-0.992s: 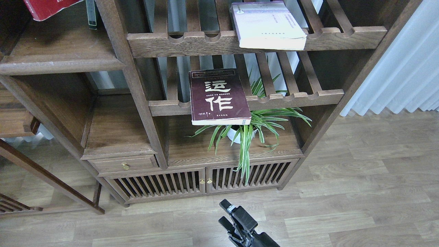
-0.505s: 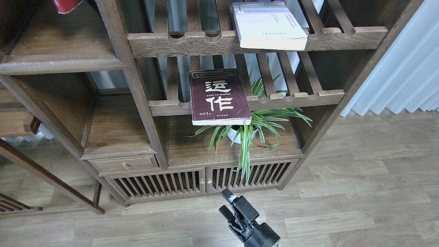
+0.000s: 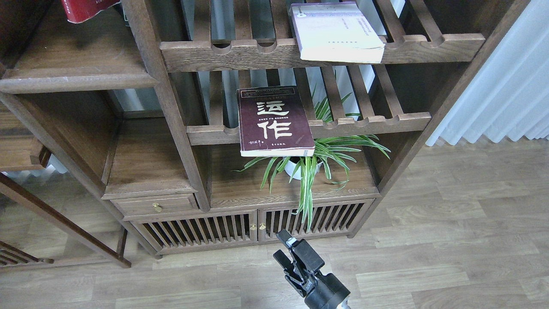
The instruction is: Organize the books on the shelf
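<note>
Below, right gripper [image 3: 286,249] slightly parted, holding nothing. Maroon book [image 3: 274,121] flat on slatted rack [image 3: 369,122], long axis front-to-back, overhanging the rail.

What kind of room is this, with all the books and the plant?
Probably a living room or study in a home. A big wooden bookcase holds a dark maroon book and a pale book, a potted plant sits below, and there is a pale curtain over a wood floor.

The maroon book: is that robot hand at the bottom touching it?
Apart. In the head view, the hand sits low over the floor, with cabinet doors and a plant between it and the maroon book.
</note>
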Robot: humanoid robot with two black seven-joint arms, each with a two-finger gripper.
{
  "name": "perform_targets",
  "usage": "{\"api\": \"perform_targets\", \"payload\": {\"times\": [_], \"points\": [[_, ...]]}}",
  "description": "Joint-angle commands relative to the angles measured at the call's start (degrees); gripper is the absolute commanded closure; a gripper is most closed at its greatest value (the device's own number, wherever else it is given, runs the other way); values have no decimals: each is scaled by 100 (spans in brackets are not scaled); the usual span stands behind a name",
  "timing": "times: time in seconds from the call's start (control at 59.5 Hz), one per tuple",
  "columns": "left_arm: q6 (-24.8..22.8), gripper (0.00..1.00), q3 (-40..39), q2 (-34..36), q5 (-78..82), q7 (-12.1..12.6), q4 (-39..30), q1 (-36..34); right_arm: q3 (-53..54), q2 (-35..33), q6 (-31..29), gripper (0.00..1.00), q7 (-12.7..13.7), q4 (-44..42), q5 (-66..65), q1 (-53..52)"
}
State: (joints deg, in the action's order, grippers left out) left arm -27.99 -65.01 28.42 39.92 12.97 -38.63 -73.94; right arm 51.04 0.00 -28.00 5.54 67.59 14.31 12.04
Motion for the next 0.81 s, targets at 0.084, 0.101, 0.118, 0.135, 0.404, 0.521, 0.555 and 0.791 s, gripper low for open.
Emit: {"api": "perform_targets", "payload": {"times": [0.084, 0.101, 0.118, 0.135, 0.404, 0.521, 0.555, 0.791], "points": [[-1, 95, -47, 23, 333, -31, 48, -7, 2, 0, 0, 1, 0, 35, 10, 0], [-1, 95, -47, 23, 359, -31, 48, -7, -6, 0, 0, 1, 0, 43, 10, 0], [-1, 95, -47, 23, 368, -31, 48, -7, 2, 0, 0, 1, 0, 35, 10, 0], [-1, 95, -56, 23, 377, -31, 48, 2, -6, 0, 0, 1, 0, 35, 10, 0], [-1, 90, -82, 59, 412, -40, 57, 28, -6, 0, 0, 1, 0, 35, 1, 0], [-1, 84, -39, 59, 412, -22, 48, 28, -6, 0, 0, 1, 0, 35, -7, 0], [-1, 80, -38, 59, 412, -22, 48, 37, 2, 0, 0, 1, 0, 35, -7, 0], [-1, 45, -38, 23, 350, -48, 39, 72, 2, 0, 0, 1, 0, 35, -7, 0]]}}
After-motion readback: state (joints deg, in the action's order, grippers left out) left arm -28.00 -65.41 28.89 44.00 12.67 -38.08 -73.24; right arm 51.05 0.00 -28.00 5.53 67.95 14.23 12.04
